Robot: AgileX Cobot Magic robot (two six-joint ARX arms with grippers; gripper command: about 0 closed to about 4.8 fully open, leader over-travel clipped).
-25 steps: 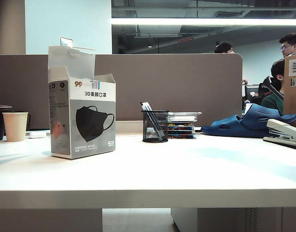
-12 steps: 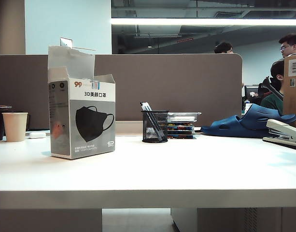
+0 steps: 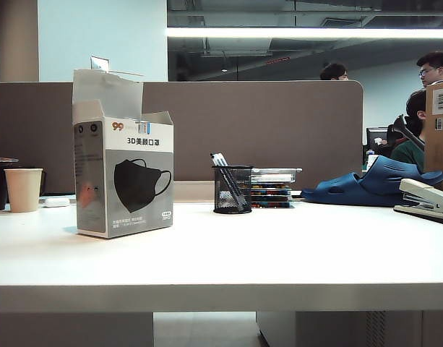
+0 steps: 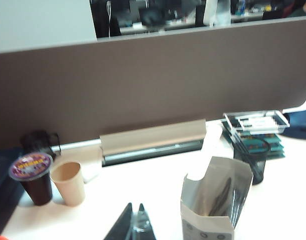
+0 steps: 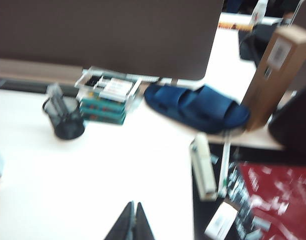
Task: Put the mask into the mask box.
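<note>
The mask box (image 3: 123, 177) stands upright on the left of the white table (image 3: 279, 253) with its top flap raised. Neither gripper appears in the exterior view. In the left wrist view the box (image 4: 208, 226) is open on top, and inside it I see a dark strip in shiny wrapping, the mask (image 4: 221, 196). My left gripper (image 4: 135, 206) is shut with nothing held, above the table beside the box. My right gripper (image 5: 134, 204) is also shut and empty, over bare table.
A paper cup (image 3: 23, 189) and a dark lidded cup (image 4: 34, 177) stand left of the box. A mesh pen holder (image 3: 232, 189) and stacked boxes (image 3: 273, 188) sit mid-table. A blue slipper (image 3: 373, 184), stapler (image 3: 427, 199) and brown cardboard box (image 3: 439, 130) are at the right, with a brown partition (image 3: 264, 130) behind.
</note>
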